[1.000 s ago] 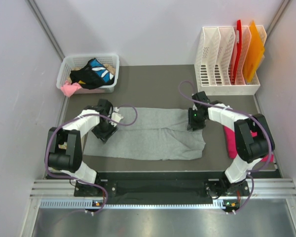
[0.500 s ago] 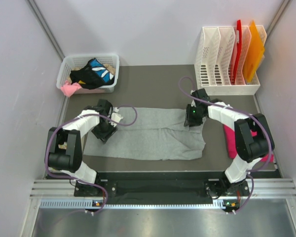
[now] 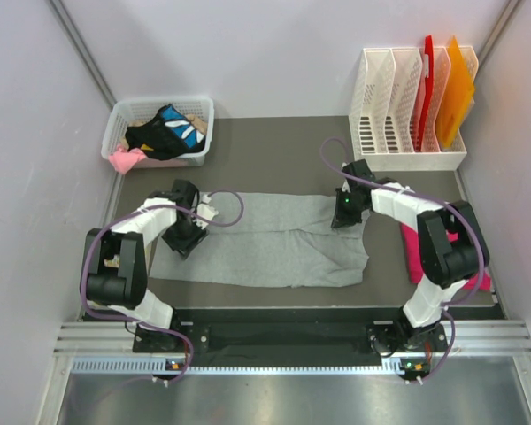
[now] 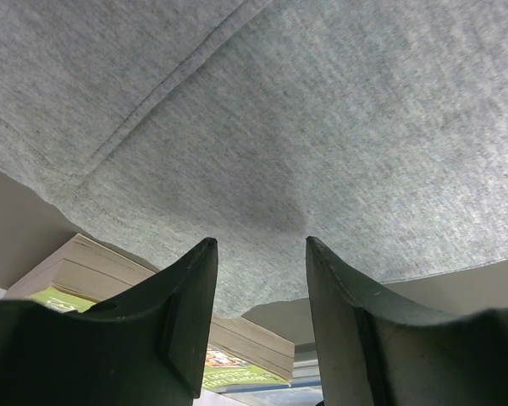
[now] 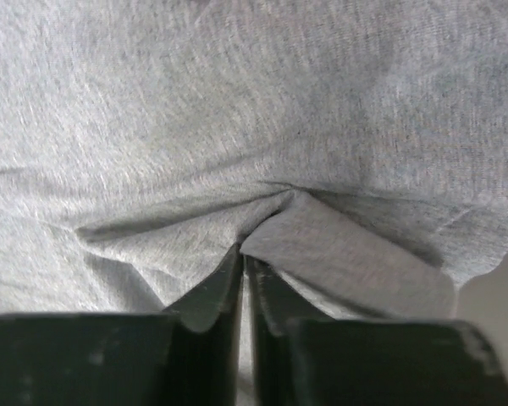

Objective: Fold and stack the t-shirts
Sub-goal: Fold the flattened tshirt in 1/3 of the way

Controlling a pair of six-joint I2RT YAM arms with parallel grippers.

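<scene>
Well, step in hand: as I read it, getting hold of the grey shirt (image 3: pixel 265 239) for its next fold. It lies flat on the surface (image 3: pixel 283 150), on the arms' side of the white rack (image 3: pixel 411 115), and stretches off to the left of it.
Right hand (image 5: pixel 243 254): closed almost fully on a small ridge of grey cloth, at the shirt corner nearest the rack.
Left hand (image 4: pixel 258 254): open with the jaws well apart and nothing between them, at the shirt end farthest from the rack. I cannot tell whether the tips touch the cloth.
Pink shirt (image 3: pixel 411 252): folded, on the near side of the rack, just beside the grey shirt's end and partly hidden by the right arm.
Doing it well: I'd want the left hand to close on the cloth before either hand lifts. Both should then rise together, so the edge stays straight and taut. The right hand's pinch looks thin and may slip under a sharp pull.
Only the overhead view shows: the whole layout, with a hand at each end of the shirt and the pink shirt waiting. The jaws are too small to read there.
Only the wrist views show: the pinched pleat on the right, and the open gap and a stitched hem line on the left.
</scene>
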